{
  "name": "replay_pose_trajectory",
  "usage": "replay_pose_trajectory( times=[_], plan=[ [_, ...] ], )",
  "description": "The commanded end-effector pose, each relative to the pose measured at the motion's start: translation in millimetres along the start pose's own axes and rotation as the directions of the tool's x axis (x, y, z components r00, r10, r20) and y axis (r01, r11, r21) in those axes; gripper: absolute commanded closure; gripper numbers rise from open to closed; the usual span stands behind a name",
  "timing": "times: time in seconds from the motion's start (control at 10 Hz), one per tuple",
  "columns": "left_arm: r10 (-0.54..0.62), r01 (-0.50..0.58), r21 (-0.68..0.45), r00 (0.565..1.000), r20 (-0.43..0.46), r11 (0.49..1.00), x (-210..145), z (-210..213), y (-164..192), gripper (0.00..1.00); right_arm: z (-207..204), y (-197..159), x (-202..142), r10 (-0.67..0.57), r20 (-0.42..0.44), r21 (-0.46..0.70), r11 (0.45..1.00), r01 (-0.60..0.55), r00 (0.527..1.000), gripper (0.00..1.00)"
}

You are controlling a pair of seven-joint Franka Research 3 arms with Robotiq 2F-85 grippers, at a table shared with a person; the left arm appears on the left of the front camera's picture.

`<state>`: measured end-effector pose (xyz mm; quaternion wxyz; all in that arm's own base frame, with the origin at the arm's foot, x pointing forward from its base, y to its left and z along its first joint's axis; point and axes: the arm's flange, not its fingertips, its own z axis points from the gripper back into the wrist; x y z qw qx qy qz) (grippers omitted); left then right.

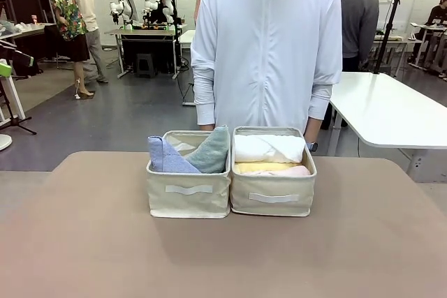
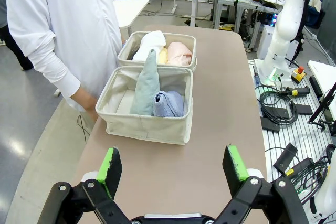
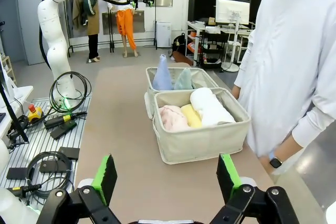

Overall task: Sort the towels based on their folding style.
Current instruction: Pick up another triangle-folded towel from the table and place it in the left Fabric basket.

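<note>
Two beige bins stand side by side mid-table. The left bin (image 1: 188, 197) holds a light blue triangle-folded towel (image 1: 166, 157) and a teal-green one (image 1: 211, 150), both upright. In the right bin (image 1: 272, 200) lie a white roll (image 1: 269, 148), a yellow roll (image 1: 262, 167) and a pink roll (image 1: 293, 171). The dark grey roll is hidden. My left gripper (image 2: 172, 166) hangs open above the table short of the triangle towels' bin (image 2: 144, 124). My right gripper (image 3: 167, 178) is open too, short of the rolls' bin (image 3: 202, 142). Neither holds anything.
A person in a white jacket (image 1: 269, 40) stands at the far edge right behind the bins, arms down. The right arm's base (image 2: 286, 24) and cables (image 2: 278, 108) lie beside the table. Bare tabletop (image 1: 91, 242) spreads around the bins.
</note>
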<state>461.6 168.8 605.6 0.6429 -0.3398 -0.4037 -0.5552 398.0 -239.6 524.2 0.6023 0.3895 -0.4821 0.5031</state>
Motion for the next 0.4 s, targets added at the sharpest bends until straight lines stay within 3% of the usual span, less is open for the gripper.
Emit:
replay_pose_trajectory(
  times=[0.0, 0.3],
  plan=[
    [-0.009, 0.009, -0.003, 1.0, 0.01, 1.0, 1.6, 1.8, -0.5, 0.0, 0.7, 2.5, -1.7, -0.004, 0.0, 0.013, 1.0, 0.004, 1.0, 0.0],
    [-0.009, 0.009, -0.003, 1.0, 0.01, 1.0, 1.6, 1.8, -0.5, 0.0, 0.7, 2.5, -1.7, -0.004, 0.0, 0.013, 1.0, 0.004, 1.0, 0.0]
  ],
)
